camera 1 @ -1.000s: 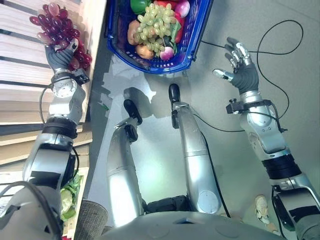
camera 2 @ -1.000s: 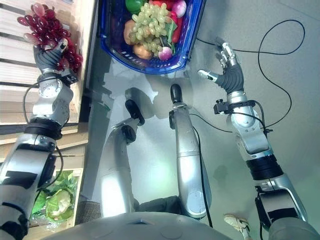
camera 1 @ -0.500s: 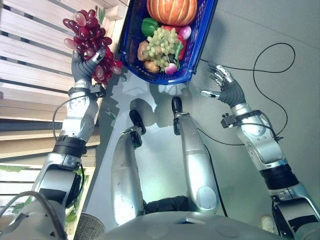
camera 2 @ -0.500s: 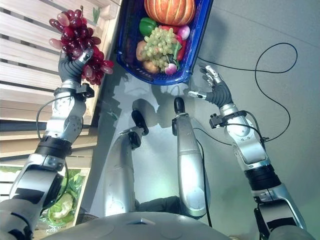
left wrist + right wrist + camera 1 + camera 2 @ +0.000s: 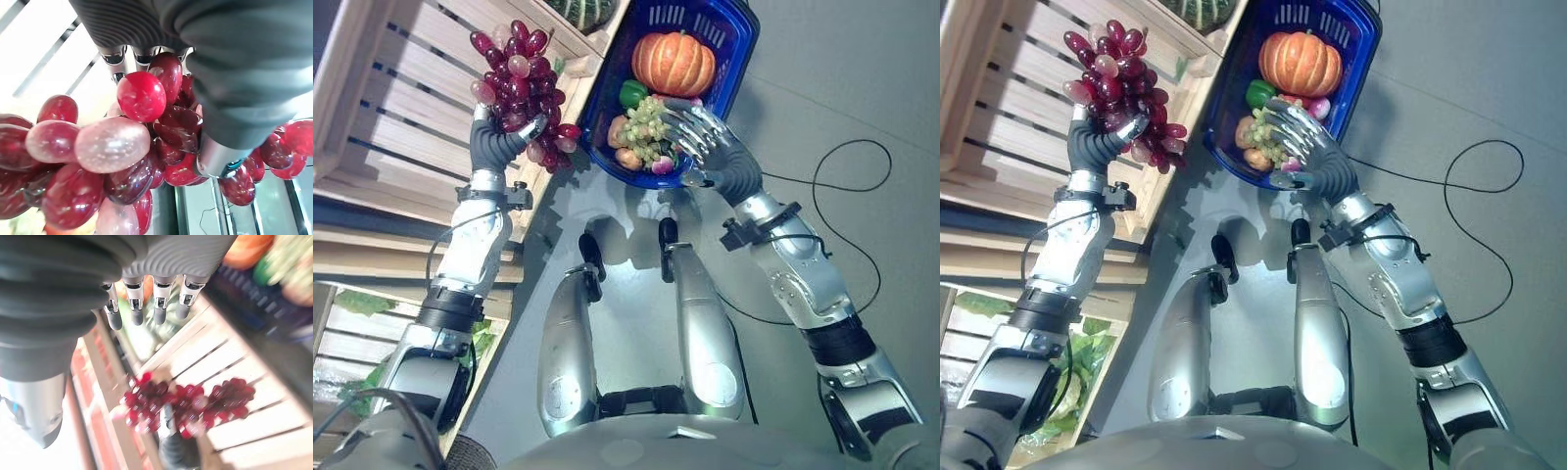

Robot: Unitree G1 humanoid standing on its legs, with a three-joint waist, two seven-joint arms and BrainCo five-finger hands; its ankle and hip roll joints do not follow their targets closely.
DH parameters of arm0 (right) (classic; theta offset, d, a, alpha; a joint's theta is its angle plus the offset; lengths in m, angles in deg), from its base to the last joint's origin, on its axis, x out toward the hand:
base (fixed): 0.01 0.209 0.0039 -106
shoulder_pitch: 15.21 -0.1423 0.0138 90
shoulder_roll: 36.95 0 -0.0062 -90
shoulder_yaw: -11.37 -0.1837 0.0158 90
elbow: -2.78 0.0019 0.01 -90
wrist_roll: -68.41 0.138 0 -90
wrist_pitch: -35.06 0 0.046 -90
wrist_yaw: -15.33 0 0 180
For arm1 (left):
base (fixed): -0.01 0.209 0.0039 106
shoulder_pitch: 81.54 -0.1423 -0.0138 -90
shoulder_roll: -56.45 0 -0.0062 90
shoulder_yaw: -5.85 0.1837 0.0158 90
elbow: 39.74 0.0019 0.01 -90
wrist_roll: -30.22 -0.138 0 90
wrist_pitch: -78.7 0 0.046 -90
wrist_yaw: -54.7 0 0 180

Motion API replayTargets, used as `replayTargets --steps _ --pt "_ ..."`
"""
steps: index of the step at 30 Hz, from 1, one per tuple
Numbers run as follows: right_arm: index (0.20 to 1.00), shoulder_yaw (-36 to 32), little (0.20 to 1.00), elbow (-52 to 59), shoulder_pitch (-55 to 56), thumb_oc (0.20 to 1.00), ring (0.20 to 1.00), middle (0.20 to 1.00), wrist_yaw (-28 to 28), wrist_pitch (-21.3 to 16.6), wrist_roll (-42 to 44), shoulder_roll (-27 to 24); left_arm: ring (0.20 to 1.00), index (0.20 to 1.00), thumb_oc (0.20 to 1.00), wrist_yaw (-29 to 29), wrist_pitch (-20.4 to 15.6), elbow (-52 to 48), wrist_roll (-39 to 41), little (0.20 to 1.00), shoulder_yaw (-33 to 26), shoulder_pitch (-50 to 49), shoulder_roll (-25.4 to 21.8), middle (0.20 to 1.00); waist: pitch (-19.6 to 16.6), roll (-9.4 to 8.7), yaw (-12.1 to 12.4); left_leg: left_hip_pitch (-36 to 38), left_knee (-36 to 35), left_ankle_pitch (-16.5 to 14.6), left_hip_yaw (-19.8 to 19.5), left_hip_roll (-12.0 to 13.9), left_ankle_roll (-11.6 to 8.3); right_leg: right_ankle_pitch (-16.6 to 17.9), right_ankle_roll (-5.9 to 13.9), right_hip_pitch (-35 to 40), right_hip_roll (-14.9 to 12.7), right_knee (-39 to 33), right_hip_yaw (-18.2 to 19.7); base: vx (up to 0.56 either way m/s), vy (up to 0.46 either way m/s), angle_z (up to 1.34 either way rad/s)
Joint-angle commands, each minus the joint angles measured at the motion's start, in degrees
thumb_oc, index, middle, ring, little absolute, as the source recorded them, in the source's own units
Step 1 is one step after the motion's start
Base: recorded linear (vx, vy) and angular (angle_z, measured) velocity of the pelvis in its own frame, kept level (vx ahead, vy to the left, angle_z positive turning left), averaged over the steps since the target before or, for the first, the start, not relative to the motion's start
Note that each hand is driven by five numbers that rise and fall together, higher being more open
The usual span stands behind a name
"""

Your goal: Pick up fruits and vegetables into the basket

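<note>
1. A bunch of red grapes (image 5: 521, 67) is gripped in the left hand (image 5: 495, 145), whose fingers are curled round its underside; the bunch is held raised over the wooden slatted crate (image 5: 401, 117), just short of the blue basket (image 5: 736, 61).

2. The right hand (image 5: 1317, 157) is spread with straight fingers over the basket's near rim, above the green grapes (image 5: 646, 119); nothing is held in it.

3. Already loaded in the basket are a pumpkin (image 5: 674, 63), a green pepper (image 5: 632, 93) and smaller produce beyond the right hand's fingertips.

4. The red bunch is judged light but loose and glossy: single grapes hang free past the fingers, so it is best cradled from below near the core, not pinched by outlying grapes.

5. Compared with a second ago, the bunch has been carried away from the crate slats toward the basket, and the right hand, then held well out to the side, has been brought onto the basket's edge. The camera has also shifted.
</note>
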Motion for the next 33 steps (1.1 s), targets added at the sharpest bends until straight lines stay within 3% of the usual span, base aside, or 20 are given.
replayTargets --steps 1,11,16,19,22,26,33 --pt "1.000 1.08 1.000 6.27 -2.64 1.000 1.000 1.000 2.21 -0.23 1.73 2.88 0.200 0.200 0.200 -1.24 -6.48 -6.86 -3.63 0.200 1.49 1.45 -0.99 0.200 -2.56 -0.22 1.03 3.35 0.89 -5.06 3.68 -4.06 4.10 -0.47 1.40 5.79 1.22 -4.15 -2.70 0.00 -0.044 0.18" --pt "1.000 7.94 1.000 1.22 -8.02 1.000 1.000 1.000 11.73 4.02 6.07 7.01 0.200 0.200 0.200 -3.47 -5.95 -7.11 -7.11 0.200 7.65 2.81 1.04 0.200 -2.56 -1.72 3.99 8.37 -0.65 -4.56 2.24 -4.36 4.62 0.28 1.38 12.04 0.61 -6.60 -4.97 0.00 -0.044 0.13" --pt "1.000 9.23 1.000 -4.14 -7.64 1.000 1.000 1.000 15.91 0.66 7.28 8.27 0.200 0.200 0.200 -7.96 -6.54 -6.33 -11.69 0.200 10.49 3.21 2.36 0.200 -2.56 -2.23 4.63 10.01 -1.53 -4.34 1.99 -4.59 4.74 0.90 1.40 14.11 0.46 -8.10 -5.46 0.01 -0.008 0.05" --pt "1.000 8.77 1.000 -7.55 -6.73 1.000 1.000 1.000 17.96 -1.74 6.98 8.55 0.200 0.200 0.200 -12.30 -5.99 -6.50 -18.68 0.200 11.99 3.58 2.62 0.200 -2.56 -2.49 4.78 10.78 -1.93 -4.51 2.01 -4.68 4.79 1.22 1.66 15.01 0.29 -8.91 -5.71 0.00 -0.003 0.13" --pt "1.000 8.36 1.000 -9.27 -5.66 1.000 1.000 1.000 18.86 -3.10 6.65 8.14 0.200 0.200 0.200 -15.02 -4.93 -7.05 -21.71 0.200 12.71 3.70 2.70 0.200 -2.56 -2.68 4.67 11.31 -2.35 -4.50 2.12 -4.74 4.87 1.56 1.81 15.64 0.25 -9.65 -5.72 0.01 0.014 0.05" --pt "1.000 7.43 1.000 -10.42 -4.40 1.000 1.000 1.000 18.51 -4.82 7.60 7.76 0.200 0.200 0.200 -21.27 -2.51 -7.83 -31.80 0.200 13.58 4.43 1.86 0.200 -2.56 -2.93 4.47 12.08 -2.51 -4.90 2.40 -4.73 4.93 1.63 2.09 16.58 0.11 -10.15 -5.59 0.00 0.000 0.00" --pt "1.000 7.91 1.000 -9.82 -4.62 1.000 1.000 1.000 12.16 -4.74 10.22 7.37 0.200 0.200 0.200 -22.66 1.10 -8.36 -38.79 0.200 15.36 5.67 0.46 0.200 -2.56 -3.11 4.58 13.08 -2.59 -5.18 2.46 -4.78 4.94 1.65 2.28 17.79 -0.15 -10.54 -5.66 0.01 0.002 0.02"
